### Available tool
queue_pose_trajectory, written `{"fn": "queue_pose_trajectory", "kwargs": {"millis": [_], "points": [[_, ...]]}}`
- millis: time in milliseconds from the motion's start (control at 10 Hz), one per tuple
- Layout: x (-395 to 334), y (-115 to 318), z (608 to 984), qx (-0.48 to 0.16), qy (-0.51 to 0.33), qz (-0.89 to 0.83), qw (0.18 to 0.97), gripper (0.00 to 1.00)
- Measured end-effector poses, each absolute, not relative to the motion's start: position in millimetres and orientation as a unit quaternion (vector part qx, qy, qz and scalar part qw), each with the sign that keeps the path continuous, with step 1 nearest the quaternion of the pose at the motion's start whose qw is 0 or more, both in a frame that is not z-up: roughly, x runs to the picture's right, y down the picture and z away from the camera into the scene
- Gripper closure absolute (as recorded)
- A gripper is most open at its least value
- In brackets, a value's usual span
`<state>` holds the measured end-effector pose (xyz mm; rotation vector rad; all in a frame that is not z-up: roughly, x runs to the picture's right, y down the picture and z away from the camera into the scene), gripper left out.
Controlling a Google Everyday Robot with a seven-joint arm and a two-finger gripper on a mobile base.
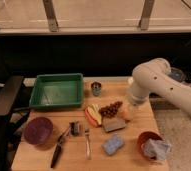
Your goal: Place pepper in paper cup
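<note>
The pepper (89, 119), slender and red-orange, lies mid-table beside a pale yellow banana-like piece (95, 112). My white arm (151, 82) reaches in from the right over the table's back right corner. Its lower end, where my gripper (131, 103) sits, hangs high above the round orange fruit (126, 114), well to the right of the pepper. Nothing shows in the gripper. The paper cup is hidden behind the arm.
A green tray (56, 91) stands at the back left, a dark metal cup (96, 88) beside it. Grapes (110, 108), a grey block (114, 124), a blue sponge (112, 145), a reddish-brown bowl (145, 141) holding a cloth, a purple bowl (38, 131) and utensils (60, 146) lie around.
</note>
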<state>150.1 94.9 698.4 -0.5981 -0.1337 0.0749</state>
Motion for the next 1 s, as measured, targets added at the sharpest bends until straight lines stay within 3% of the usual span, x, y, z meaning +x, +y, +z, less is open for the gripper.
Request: {"fn": "queue_pose_trajectory", "kwargs": {"millis": [200,1000], "points": [[114.3,95.9,697.8,-0.299,-0.084,0.036,0.95,0.35],[87.1,109.5,713.2,-0.321,-0.12,0.012,0.939,0.35]]}}
